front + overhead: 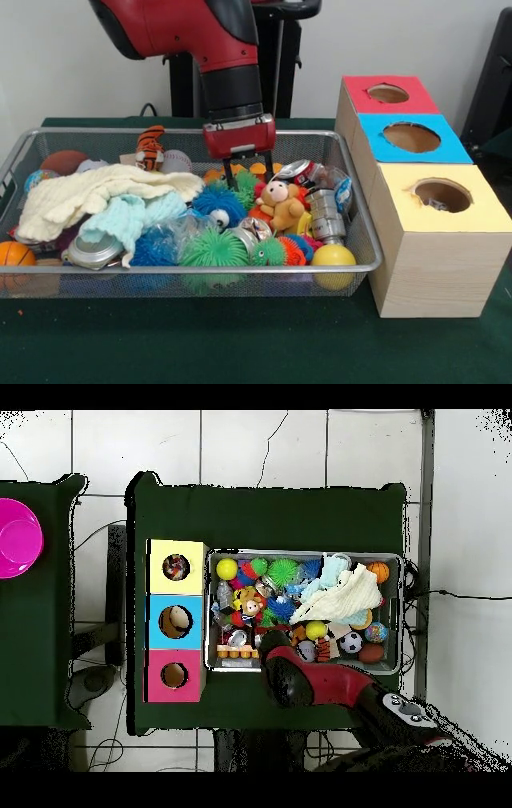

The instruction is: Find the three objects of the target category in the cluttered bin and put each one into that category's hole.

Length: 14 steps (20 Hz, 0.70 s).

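Note:
A wire mesh bin (352, 160) is packed with toys, balls, cans and cloths. My gripper (249, 172) hangs open over the bin's rear middle, its two black fingers (230, 174) empty, just above a green spiky ball (245, 189) and a plush monkey (280, 205). Beside the bin stand three wooden boxes with a red hole (388, 94), a blue hole (412, 138) and a yellow hole (442, 194). From overhead the arm (292, 676) covers the gripper at the edge of the bin (305, 552); the boxes (175, 621) line its left side.
Crushed cans (324, 214) and a yellow ball (334, 256) lie at the bin's right end. A cream cloth (96, 196) and a pale blue cloth (128, 218) cover the left half. A tiger plush (149, 148) leans at the back. A pink bowl (15, 536) sits on another table.

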{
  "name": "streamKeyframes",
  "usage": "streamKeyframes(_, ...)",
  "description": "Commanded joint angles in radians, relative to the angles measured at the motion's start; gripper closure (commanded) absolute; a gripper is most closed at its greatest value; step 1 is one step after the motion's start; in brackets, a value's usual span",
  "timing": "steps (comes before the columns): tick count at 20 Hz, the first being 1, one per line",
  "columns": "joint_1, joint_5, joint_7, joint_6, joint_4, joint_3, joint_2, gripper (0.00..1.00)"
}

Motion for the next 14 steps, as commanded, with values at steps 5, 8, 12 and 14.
streamKeyframes(5,-0.166,-0.141,0.133,-0.014,-0.114,0.225,-0.065,0.00)
streamKeyframes(8,-0.177,-0.199,0.125,-0.074,-0.136,0.239,-0.066,0.00)
streamKeyframes(12,-0.132,-0.222,0.108,-0.161,-0.148,0.199,-0.091,0.00)
streamKeyframes(14,-0.095,-0.184,0.118,-0.156,-0.131,0.166,-0.114,0.00)
